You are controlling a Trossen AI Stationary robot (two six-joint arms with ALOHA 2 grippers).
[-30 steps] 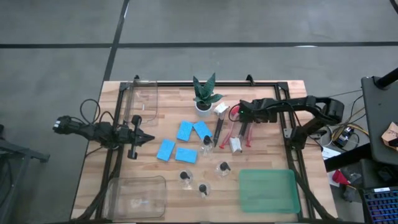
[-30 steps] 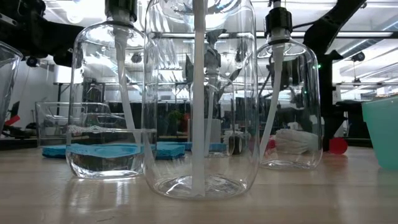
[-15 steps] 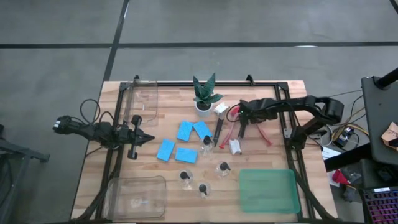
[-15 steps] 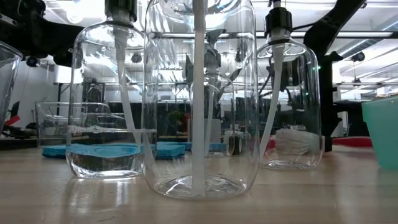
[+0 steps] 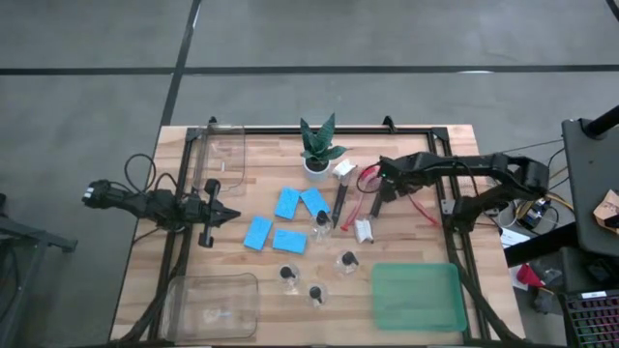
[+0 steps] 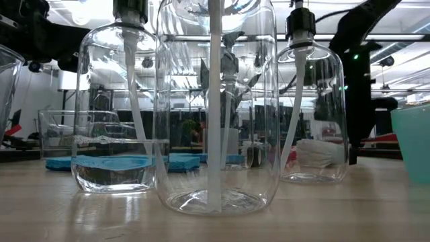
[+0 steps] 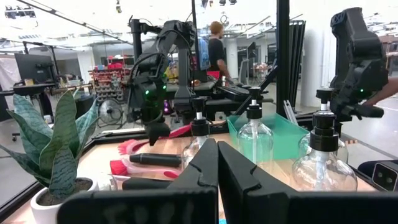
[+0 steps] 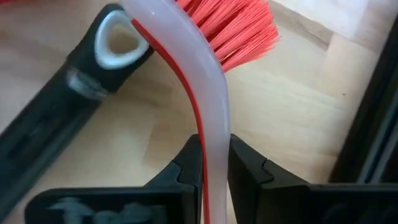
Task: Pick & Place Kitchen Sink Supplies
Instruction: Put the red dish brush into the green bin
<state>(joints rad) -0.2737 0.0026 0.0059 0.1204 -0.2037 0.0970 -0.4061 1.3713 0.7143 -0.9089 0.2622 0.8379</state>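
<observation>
Right pincer [image 8: 214, 163] clamped on red brush [image 8: 205, 93], grip hidden overhead.

high: overhead, whole table [image 5: 426, 266] | low: tabletop level, bottles [image 6: 215, 107] close | wrists: forward

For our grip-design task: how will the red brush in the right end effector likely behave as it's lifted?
The brush is shut in the right end effector on its thin, smooth handle, so it may slip or swivel. The handle's free end sits far from the grip, so that end probably droops. It looks light and fairly stiff.
</observation>
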